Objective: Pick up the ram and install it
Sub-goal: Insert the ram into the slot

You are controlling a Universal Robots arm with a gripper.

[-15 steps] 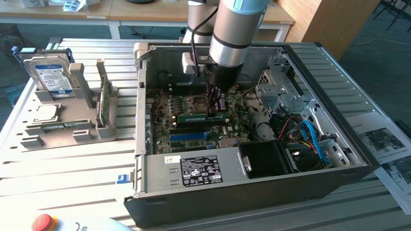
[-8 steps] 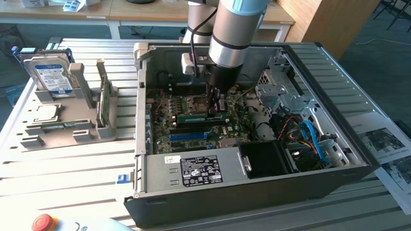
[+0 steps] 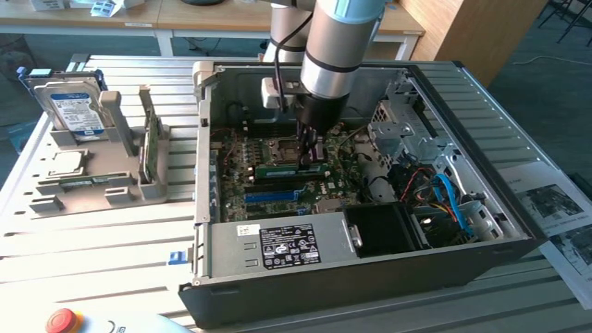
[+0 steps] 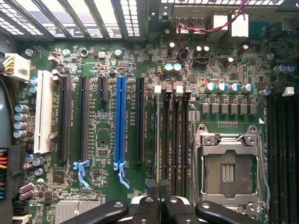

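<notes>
The ram [image 3: 282, 168], a long thin green stick, stands on edge along the black memory slots of the motherboard [image 3: 268, 198] inside the open computer case [image 3: 370, 284]. My gripper [image 3: 310, 158] reaches straight down into the case and is shut on the ram's upper edge near one end. In the wrist view my gripper [image 4: 160, 205] shows two black fingers [image 4: 145, 207] pressed together, and the ram [image 4: 158, 140] runs away from them as a thin line over the slot nearest the long black expansion slots. Whether it is fully seated I cannot tell.
The empty processor socket [image 4: 229, 170] lies beside the memory slots. A grey holder [image 3: 102, 187] at the exterior view's left carries a hard drive [image 3: 76, 111], a silver chip [image 3: 65, 164] and another green stick [image 3: 148, 149]. The power supply [image 3: 282, 246] and loose cables [image 3: 448, 198] crowd the case.
</notes>
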